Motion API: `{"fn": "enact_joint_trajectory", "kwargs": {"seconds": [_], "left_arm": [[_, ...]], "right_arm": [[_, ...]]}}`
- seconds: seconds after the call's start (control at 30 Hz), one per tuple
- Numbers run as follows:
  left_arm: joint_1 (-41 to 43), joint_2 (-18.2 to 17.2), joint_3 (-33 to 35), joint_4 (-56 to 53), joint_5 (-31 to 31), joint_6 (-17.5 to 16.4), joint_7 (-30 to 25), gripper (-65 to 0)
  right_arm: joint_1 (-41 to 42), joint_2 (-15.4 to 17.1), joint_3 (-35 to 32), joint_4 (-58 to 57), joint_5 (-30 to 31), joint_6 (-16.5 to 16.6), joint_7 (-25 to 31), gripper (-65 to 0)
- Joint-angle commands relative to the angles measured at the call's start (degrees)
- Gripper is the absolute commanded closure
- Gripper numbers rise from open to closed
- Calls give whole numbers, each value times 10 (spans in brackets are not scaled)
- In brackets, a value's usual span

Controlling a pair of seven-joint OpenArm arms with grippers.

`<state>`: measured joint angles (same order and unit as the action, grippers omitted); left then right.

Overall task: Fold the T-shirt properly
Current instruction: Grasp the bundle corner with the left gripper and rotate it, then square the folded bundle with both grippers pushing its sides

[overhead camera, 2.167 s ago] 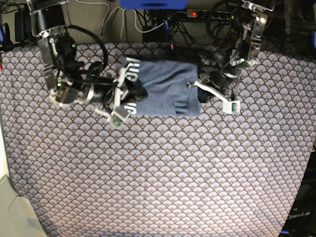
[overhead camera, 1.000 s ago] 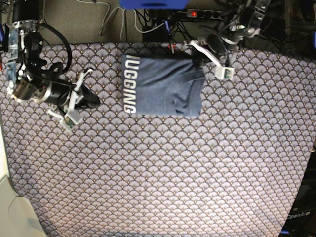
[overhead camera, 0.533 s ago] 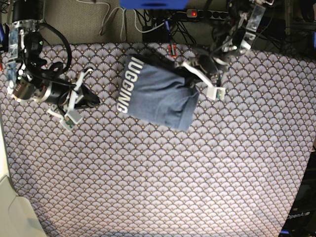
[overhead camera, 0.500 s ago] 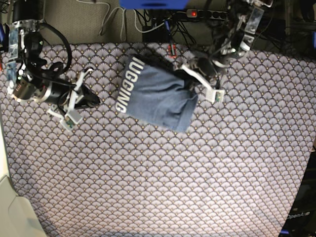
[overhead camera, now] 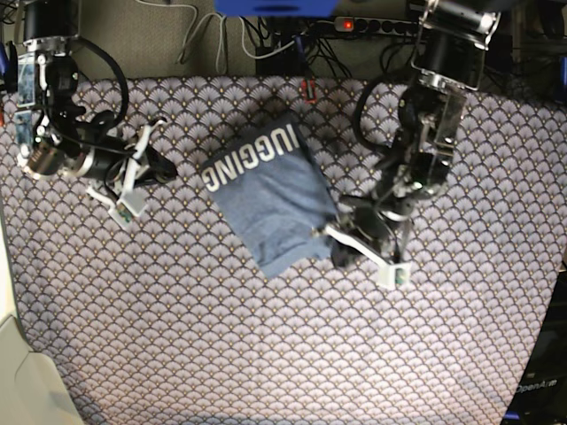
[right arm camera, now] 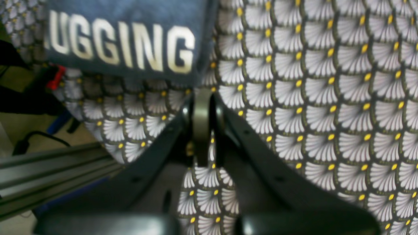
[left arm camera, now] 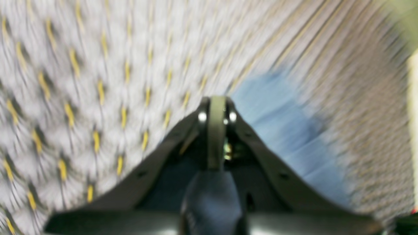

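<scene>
The slate-blue T-shirt (overhead camera: 275, 199) lies folded into a small rectangle at the table's middle, turned slantwise, with its white lettering (overhead camera: 248, 155) on the upper left. My left gripper (overhead camera: 337, 243) is at the shirt's lower right corner. In the blurred left wrist view its jaws (left arm camera: 217, 109) are shut, with blue cloth (left arm camera: 281, 130) under and beside them. My right gripper (overhead camera: 165, 168) is shut and empty, a short way left of the shirt. In the right wrist view its tip (right arm camera: 202, 98) sits just short of the lettered edge (right arm camera: 120, 42).
The scallop-patterned tablecloth (overhead camera: 266, 336) covers the whole table. Cables and a power strip (overhead camera: 354, 25) run behind the back edge. A cream surface (overhead camera: 18, 372) borders the front left. A metal rail (right arm camera: 49, 169) shows past the table's edge in the right wrist view.
My left gripper has swung from the back toward the front, and the shirt has moved and turned with it so the lettering now faces the back left. The right arm has moved sideways, away from the shirt.
</scene>
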<state>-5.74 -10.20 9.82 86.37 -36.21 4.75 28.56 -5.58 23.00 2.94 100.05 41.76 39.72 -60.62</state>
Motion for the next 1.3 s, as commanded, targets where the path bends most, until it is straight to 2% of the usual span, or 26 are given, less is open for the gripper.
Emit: {"fn": "enact_joint_trajectory", "kwargs": {"seconds": [0.0,0.17,0.3,0.43,0.53,0.67,0.8,0.93,1.13,1.27], "left_arm": [[16,-3,-18,24,-1,-1,-5,-2],[92,-7,-87,39,6,-1,-4,-2],[126,-15,-91,3,6,-1,-4,-2],[128,-8,-90,-26,6,-1,-4,-2],[115,8,-90,-50,6,-1,-4,-2],[81,24,-90,-84,6,-1,-4,-2],[36,39,-68,-128,6,-1,-4,-2],[-3,47,-35,-178,3,-1,-10,-2],[-82,92,-31,-275,5,-2,-12,-2],[-104,114,-28,-305,5,-3,-42,-2]], "right_arm": [[8,8,4,4,10,3,13,0],[32,8,3,-27,10,3,14,0],[59,8,2,-62,10,3,14,0],[88,8,2,-94,10,3,14,0],[114,8,-14,-134,10,3,15,0],[145,15,-83,-190,10,3,43,0],[145,14,-141,-213,10,3,77,0],[128,5,-178,-212,10,3,81,0],[96,-16,-201,-211,10,3,83,0],[77,-26,-201,-211,10,3,83,0]]}}
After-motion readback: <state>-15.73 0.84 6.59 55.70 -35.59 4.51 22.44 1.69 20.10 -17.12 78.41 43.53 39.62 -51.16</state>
